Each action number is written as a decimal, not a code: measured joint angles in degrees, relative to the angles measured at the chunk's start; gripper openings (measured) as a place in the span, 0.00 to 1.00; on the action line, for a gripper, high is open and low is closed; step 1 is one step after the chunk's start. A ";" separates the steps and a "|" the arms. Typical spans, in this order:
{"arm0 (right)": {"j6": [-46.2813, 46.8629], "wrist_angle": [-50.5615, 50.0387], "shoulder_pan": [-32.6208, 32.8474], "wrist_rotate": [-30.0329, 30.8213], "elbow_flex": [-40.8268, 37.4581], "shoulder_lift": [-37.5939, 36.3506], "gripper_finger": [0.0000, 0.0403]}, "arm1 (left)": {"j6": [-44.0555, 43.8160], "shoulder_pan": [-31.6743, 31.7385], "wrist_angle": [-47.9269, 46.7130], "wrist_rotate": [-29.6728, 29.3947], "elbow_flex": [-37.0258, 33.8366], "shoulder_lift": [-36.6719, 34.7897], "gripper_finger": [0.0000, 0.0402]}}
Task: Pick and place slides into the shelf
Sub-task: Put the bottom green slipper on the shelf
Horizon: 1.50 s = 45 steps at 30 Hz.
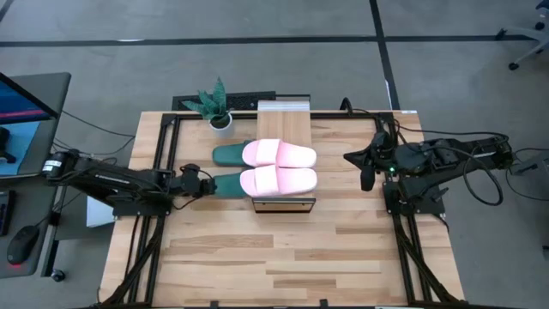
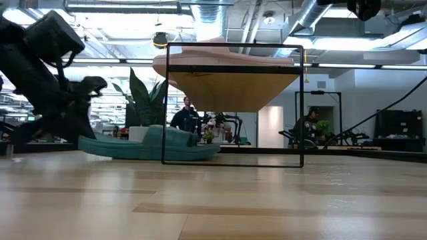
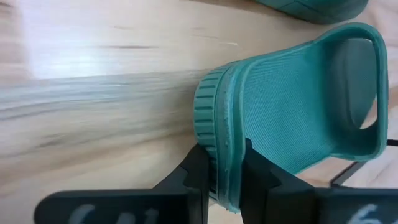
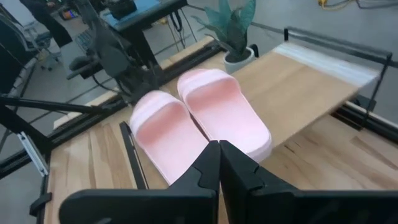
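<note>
— Where do the slides sit?

— The two pale pink rubber slide sandals (image 1: pixel 280 166) lie side by side, soles down, on the light wood plank top of the low dark-framed shelf (image 1: pixel 284 117), ahead of the right gripper (image 4: pixel 219 155), whose fingers are pressed together.

— And the dark green ones?

— One dark green ribbed-strap slide (image 3: pixel 292 106) has its heel rim pinched between the left gripper's (image 3: pixel 222 177) fingers, on the table, its front reaching under the shelf. The other green slide (image 1: pixel 228 154) lies just beyond it, also partly under the shelf.
</note>
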 joint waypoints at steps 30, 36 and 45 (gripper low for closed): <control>2.68 -2.38 0.00 -0.07 -0.02 -0.42 0.00 | 2.94 -0.73 -32.14 -1.42 11.18 -21.75 0.08; 2.86 -2.42 0.00 -0.09 -0.02 -0.40 0.00 | 3.52 -0.73 -31.82 1.45 11.25 -21.75 0.08; 3.85 -3.93 0.00 -0.10 -0.02 -0.41 0.00 | 5.06 -0.73 -31.71 3.63 11.71 -24.19 0.08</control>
